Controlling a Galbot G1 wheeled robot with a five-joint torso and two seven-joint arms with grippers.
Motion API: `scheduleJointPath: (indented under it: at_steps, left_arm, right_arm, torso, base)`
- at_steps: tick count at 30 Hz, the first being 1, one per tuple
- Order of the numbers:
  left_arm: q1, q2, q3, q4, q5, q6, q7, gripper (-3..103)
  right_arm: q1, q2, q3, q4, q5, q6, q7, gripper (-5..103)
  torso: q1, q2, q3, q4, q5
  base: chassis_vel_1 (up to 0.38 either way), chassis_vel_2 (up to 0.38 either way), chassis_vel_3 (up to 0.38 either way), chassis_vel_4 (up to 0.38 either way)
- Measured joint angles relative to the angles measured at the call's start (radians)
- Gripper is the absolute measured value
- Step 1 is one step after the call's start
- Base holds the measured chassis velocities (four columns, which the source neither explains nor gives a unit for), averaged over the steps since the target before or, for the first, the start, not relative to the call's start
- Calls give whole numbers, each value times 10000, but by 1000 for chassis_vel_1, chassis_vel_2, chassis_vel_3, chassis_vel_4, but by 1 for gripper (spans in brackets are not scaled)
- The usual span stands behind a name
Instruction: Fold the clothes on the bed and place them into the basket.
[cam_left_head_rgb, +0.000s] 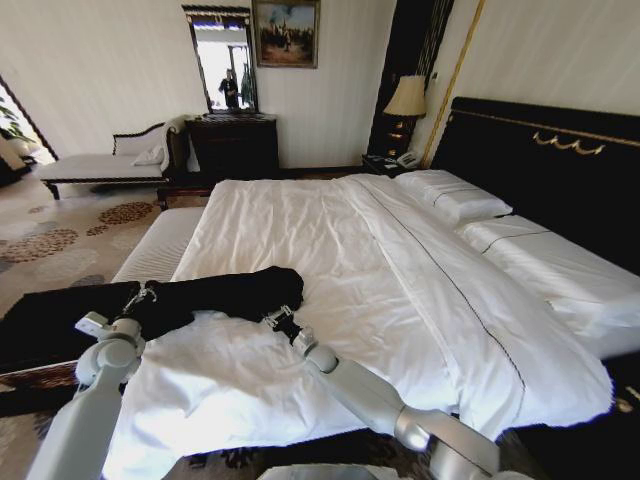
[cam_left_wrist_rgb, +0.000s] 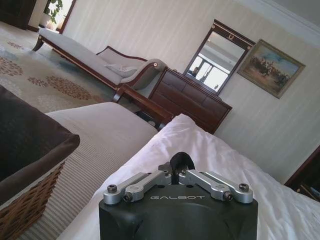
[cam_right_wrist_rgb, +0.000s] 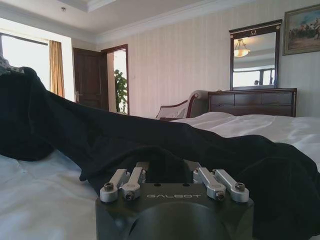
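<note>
You see a black T-shirt (cam_left_head_rgb: 215, 292) on the bed's (cam_left_head_rgb: 380, 270) white duvet — headboard black, gold-trimmed. The basket (cam_left_wrist_rgb: 30, 200) is brown wicker; the carpet (cam_left_head_rgb: 60, 235) shows brown floral medallions.

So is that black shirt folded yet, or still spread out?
Not neatly folded: the black shirt lies bunched in a long strip across the bed's near corner, with the left gripper and right gripper at its ends.

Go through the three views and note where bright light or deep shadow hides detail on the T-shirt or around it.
Head view: the black T-shirt reads as one dark mass without visible folds, and the white duvet of the bed is bright, nearly washed out. Right wrist view: the window is blown out, with the shirt nearly a silhouette against it. Left wrist view: daylight is even; the basket interior stays dark.
</note>
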Motion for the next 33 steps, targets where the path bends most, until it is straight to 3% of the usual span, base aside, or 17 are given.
scheduleJointPath:
  at_steps: [1, 5, 7, 10, 12, 21, 26, 30, 31, 33]
  left_arm:
    - [0, 0, 0, 0, 0, 0, 0, 1]
    - [0, 30, 14, 61, -4, 0, 32, 1]
    - [-1, 41, 17, 75, -6, 0, 38, 1]
    - [-23, 71, 32, 121, -24, -4, 52, 1]
    - [-25, 75, 35, 122, -34, -5, 56, 1]
    - [21, 79, 42, -310, -411, -165, 374, 1]
    - [141, 185, -175, -1613, -1322, -343, 828, 1]
    - [193, 477, -334, -2997, -1657, -426, 1056, 1]
    - [193, 477, -334, -2997, -1657, -426, 1056, 1]
    - [104, 699, -346, -3679, -1643, -498, 1051, 1]
  right_arm:
    - [0, 0, 0, 0, 0, 0, 0, 42]
    - [23, 5, 24, -11, 137, -14, -34, 21]
    - [27, 3, 30, -4, 176, -16, -69, 21]
    - [49, -18, 66, 73, 315, -10, -269, 5]
    - [50, -37, 72, 108, 343, 4, -355, 2]
    - [51, -285, 368, 694, 389, 550, -1025, 0]
    - [191, -768, 1297, 2296, 437, 991, -1325, 0]
    - [463, -1862, 2267, 4099, 1127, 858, -1180, 0]
    - [463, -1862, 2267, 4099, 1127, 858, -1180, 0]
    - [678, -2939, 2787, 5142, 1716, 635, -1023, 0]
  torso:
    - [0, 0, 0, 0, 0]
    - [0, 0, 0, 0, 0]
    - [0, 0, 0, 0, 0]
    - [0, 0, 0, 0, 0]
    - [0, 0, 0, 0, 0]
    - [0, -1, 0, 1, 0]
    - [0, -1, -1, 2, 3]
    - [-1, -1, -1, 1, 5]
    - [-1, -1, -1, 1, 5]
    - [-1, -1, -1, 1, 5]
  base:
    - [0, 0, 0, 0]
    - [0, 0, 0, 0]
    - [0, 0, 0, 0]
    - [0, 0, 0, 0]
    - [0, 0, 0, 0]
    - [0, 0, 0, 0]
    - [0, 0, 0, 0]
    - [0, 0, 0, 0]
    - [0, 0, 0, 0]
    - [0, 0, 0, 0]
